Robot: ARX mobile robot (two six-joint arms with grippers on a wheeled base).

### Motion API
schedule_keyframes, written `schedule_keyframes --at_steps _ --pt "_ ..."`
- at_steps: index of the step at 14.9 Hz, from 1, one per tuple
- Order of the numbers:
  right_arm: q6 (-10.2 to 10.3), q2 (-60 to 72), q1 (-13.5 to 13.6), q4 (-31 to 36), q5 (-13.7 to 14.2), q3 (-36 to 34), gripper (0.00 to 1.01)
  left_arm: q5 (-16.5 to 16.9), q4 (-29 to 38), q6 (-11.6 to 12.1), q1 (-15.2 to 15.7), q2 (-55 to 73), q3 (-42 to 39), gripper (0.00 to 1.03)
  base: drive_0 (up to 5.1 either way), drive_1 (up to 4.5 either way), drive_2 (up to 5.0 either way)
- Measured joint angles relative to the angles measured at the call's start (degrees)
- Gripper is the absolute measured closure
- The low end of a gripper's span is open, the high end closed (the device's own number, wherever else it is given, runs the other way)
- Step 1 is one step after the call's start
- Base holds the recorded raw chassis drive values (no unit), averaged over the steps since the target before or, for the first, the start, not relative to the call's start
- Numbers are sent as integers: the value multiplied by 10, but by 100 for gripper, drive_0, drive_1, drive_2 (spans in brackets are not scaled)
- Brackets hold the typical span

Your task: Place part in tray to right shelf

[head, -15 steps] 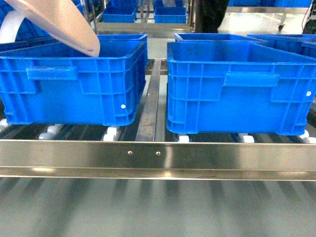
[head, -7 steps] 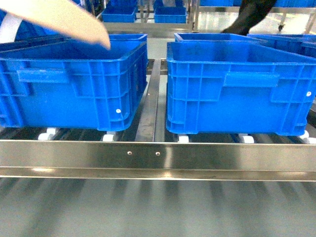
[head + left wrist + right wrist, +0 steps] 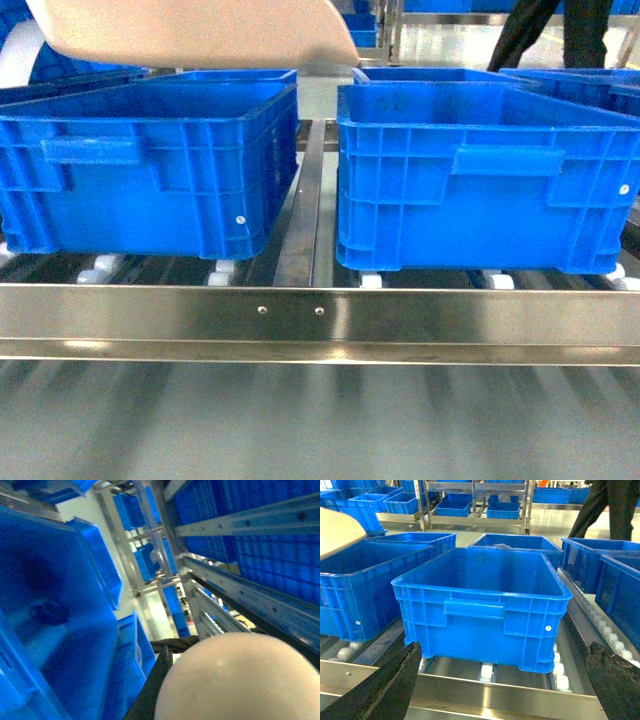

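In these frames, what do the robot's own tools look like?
Only the right tool shows clearly: two dark, nearly black fingers with a rough, worn texture, set wide apart at the right wrist view's bottom corners. The left tool appears only as a dark black edge beside the cream tray. No cables or markings show.

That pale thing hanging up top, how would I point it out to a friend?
Start at the steel shelf's front rail and go up to the left blue crate. Above that crate, against the picture's top edge, hangs the tray: smooth, cream-beige and rounded, a pale thing among ribbed blue crates.
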Motion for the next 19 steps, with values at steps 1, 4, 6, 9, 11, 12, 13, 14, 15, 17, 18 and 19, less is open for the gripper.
schedule_keyframes --at_steps 1,4,6,9,11,12,13,14,15,17,18,19 --pt "0 0 0 0 0 0 3 7 16 11 -9 -37 -23 91 0 0 0" --pt "0 0 0 0 0 0 3 -20 37 87 -54 -115 -66 91 0 0 0" --pt "0 0 0 0 0 0 3 21 -66 197 -58 -126 -54 91 0 0 0" --pt "0 0 0 0 0 0 3 52 -117 559 -25 -195 -183 91 0 0 0" --pt "0 0 0 0 0 0 3 61 -85 664 -18 -236 -230 91 0 0 0" --pt "0 0 0 0 0 0 3 76 -75 699 -13 -275 -283 91 0 0 0" --pt "0 0 0 0 0 0 3 92 -75 707 4 -291 -311 91 0 0 0" --pt "1 0 1 2 5 0 4 111 -75 710 28 -310 -336 91 0 0 0" --pt "1 -9 7 13 61 -8 16 108 -74 713 33 -333 -352 91 0 0 0" --pt "1 -52 -5 6 76 -48 41 116 -82 713 30 -374 -381 91 0 0 0" --pt "2 -69 -31 1 46 -63 54 115 -89 713 30 -394 -396 91 0 0 0" --pt "2 -90 -52 -5 35 -76 67 115 -101 713 30 -414 -409 91 0 0 0"
